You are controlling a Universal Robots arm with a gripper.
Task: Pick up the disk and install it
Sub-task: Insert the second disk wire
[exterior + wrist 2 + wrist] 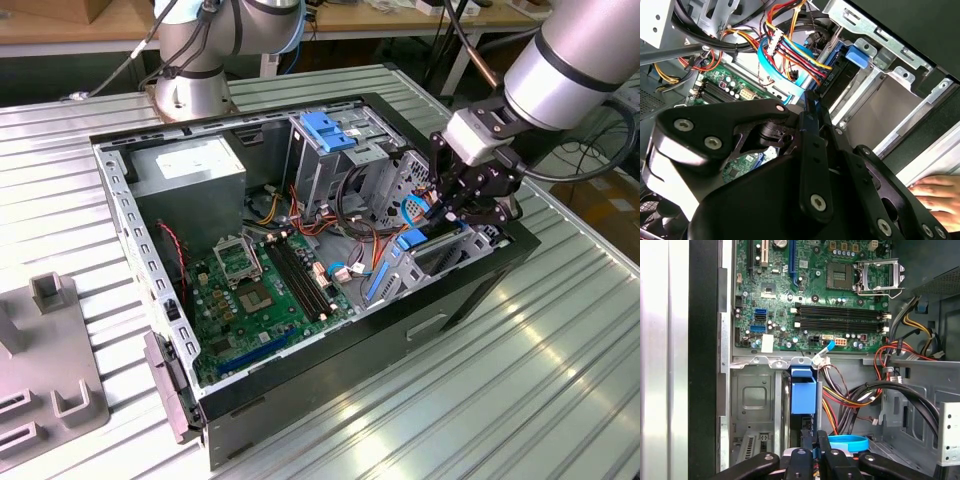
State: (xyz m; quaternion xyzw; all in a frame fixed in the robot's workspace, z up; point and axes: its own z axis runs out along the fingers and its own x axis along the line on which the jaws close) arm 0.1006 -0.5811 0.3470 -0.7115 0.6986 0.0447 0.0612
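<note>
While gripper (452,207) hovers at drive bay w/ fingers (812,450) pressed together | disk (803,395) seated upright in bay, blue carrier visible | PC case (470,290) open

The gripper (470,200) hangs inside the open computer case (480,290) at its end toward the exterior view's right, just above the disk (803,395), which sits in the drive bay (440,255); the motherboard (265,290) lies on the case floor beyond the disk, away from the gripper; a cable bundle (855,392) runs beside the disk, and the drive cage (340,150) stands near the gripper, farther back.
</note>
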